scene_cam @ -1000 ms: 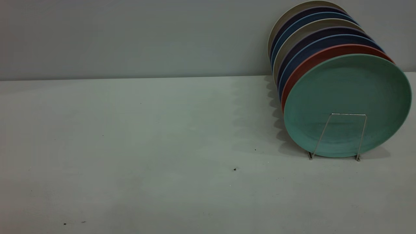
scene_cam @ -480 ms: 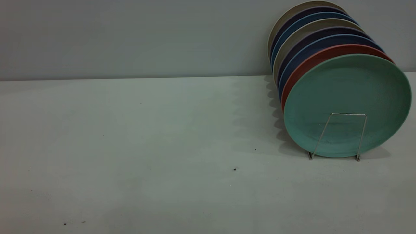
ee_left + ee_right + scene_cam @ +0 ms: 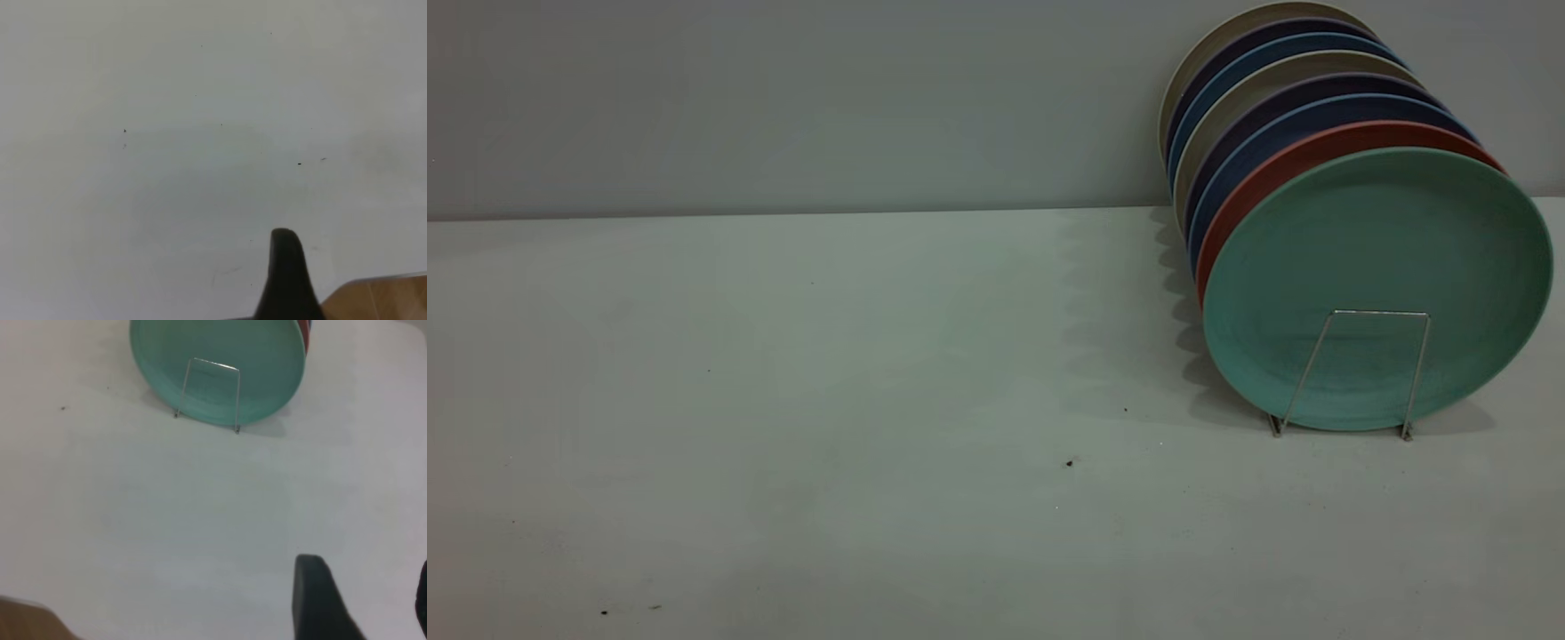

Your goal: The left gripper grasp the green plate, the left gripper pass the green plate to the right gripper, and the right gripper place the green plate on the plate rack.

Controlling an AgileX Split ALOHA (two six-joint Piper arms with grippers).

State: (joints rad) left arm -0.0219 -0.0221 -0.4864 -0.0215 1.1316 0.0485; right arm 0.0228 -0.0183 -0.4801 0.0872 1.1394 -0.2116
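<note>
Item one, the green plate (image 3: 1378, 284): we find it standing on edge at the front of the plate rack (image 3: 1360, 373), at about four o'clock on the tabletop (image 3: 783, 400) in the exterior view. The rack's front wire loop crosses the plate's lower face. From the task we judge the placing done.

Item two, the row behind: a salmon-pink plate (image 3: 1280, 169) sits just behind the green one, then dark blue, purple and beige plates (image 3: 1272, 80), all leaning the same way.

Item three, the right gripper (image 3: 363, 607): it hangs over bare tabletop, well apart from the rack, which lies toward twelve o'clock in its wrist view. One dark finger (image 3: 317, 600) shows plainly and a sliver of the other at the frame edge, so we read the jaws as apart, holding nothing.

Item four, the left gripper (image 3: 287, 280): only one dark finger (image 3: 285, 267) shows above bare tabletop near its wooden edge (image 3: 380, 300). Its jaws stand wide open.

Item five, risks as we judge them:
- The green plate rests behind a single loop shorter than itself; a knock to the tabletop or rack could tip it forward.
- An arm sweeping low toward the rack could strike the rim and send the whole leaning row over.
- The light wire rack may slide if nudged.
</note>
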